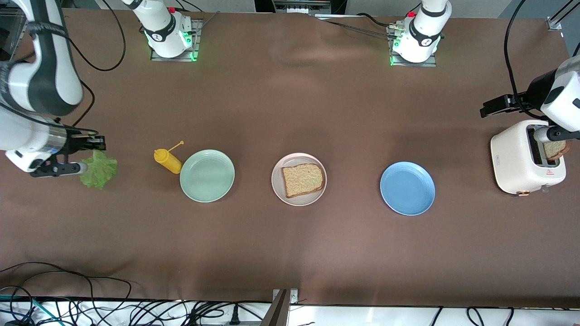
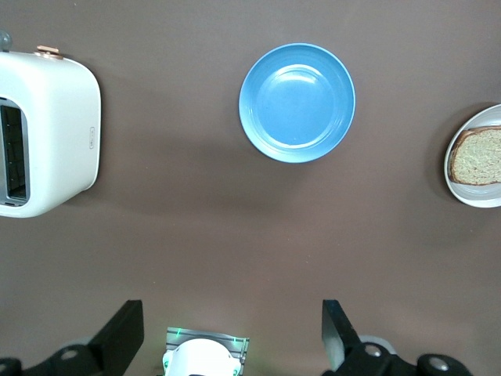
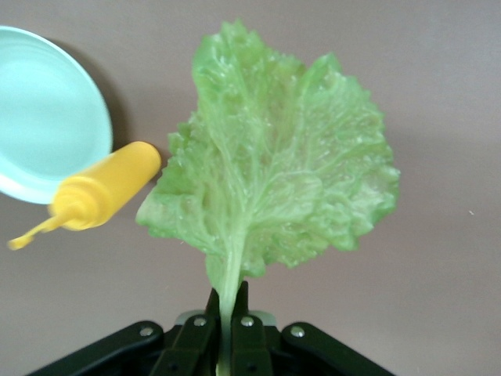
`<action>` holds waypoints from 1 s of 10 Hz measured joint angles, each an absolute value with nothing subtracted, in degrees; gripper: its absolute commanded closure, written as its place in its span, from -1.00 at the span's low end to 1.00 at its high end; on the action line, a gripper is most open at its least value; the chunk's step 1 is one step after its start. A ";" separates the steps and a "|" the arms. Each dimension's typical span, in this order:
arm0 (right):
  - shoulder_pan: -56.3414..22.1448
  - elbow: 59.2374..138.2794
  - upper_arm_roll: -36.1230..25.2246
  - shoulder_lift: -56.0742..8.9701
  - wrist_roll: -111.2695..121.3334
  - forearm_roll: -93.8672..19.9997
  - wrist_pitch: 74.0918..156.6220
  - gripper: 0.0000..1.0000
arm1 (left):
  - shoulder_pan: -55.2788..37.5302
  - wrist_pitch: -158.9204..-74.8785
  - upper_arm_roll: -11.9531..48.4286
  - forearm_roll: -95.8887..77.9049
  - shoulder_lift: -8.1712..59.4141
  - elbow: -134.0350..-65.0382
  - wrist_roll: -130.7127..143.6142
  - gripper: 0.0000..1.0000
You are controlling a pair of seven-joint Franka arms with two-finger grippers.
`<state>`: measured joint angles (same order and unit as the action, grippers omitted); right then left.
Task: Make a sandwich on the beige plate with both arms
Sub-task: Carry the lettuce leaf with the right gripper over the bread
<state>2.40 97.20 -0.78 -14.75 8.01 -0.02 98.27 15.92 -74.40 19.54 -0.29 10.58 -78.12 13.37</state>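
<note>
The beige plate (image 1: 278, 188) sits mid-table with one brown bread slice (image 1: 302, 179) lying on it; both also show in the left wrist view, plate (image 2: 470, 192) and slice (image 2: 479, 155). A second bread slice (image 1: 556, 149) sticks up out of the white toaster (image 1: 516, 158). My left gripper (image 1: 553, 134) hangs over the toaster, open (image 2: 231, 335), with nothing between its fingers. At the right arm's end of the table, my right gripper (image 1: 83, 166) is shut on the stem of the crinkled green lettuce leaf (image 1: 99, 170). The right wrist view shows the gripper (image 3: 228, 304) pinching the leaf (image 3: 274, 172).
A yellow squeeze bottle (image 1: 166, 160) lies between the lettuce and a mint-green plate (image 1: 207, 175). A blue plate (image 1: 407, 188) sits between the beige plate and the toaster. Cables run along the table edge nearest the front camera.
</note>
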 measured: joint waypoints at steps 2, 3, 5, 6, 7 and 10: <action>2.31 93.12 3.33 -14.78 0.72 -0.08 93.79 0.90 | 15.92 -74.40 19.61 -0.29 10.59 -78.47 13.37 -1.00; 2.15 92.41 6.35 -14.88 -4.90 -0.11 93.31 0.90 | 15.94 -74.40 19.60 -0.29 10.59 -78.49 13.37 -1.00; 1.79 92.01 12.77 -15.60 -16.97 -0.14 93.37 0.90 | 16.26 -74.40 19.59 -0.29 10.58 -78.51 13.37 -1.00; 1.52 91.53 15.62 -16.23 -22.55 -0.16 93.45 0.90 | 16.50 -74.40 19.59 -0.29 10.58 -78.51 13.37 -1.00; 1.27 90.62 18.26 -17.12 -27.46 -0.18 93.75 0.90 | 16.57 -74.40 19.59 -0.29 10.58 -78.51 13.37 -1.00; -2.24 89.60 23.42 -21.04 -40.22 -0.29 99.75 0.90 | 16.53 -74.40 20.13 -0.29 9.62 -78.51 13.37 -1.00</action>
<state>-2.24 89.60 23.42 -21.04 -40.22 -0.29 99.75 16.53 -74.40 20.13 -0.29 9.62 -78.51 13.37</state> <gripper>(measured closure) 0.947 0.000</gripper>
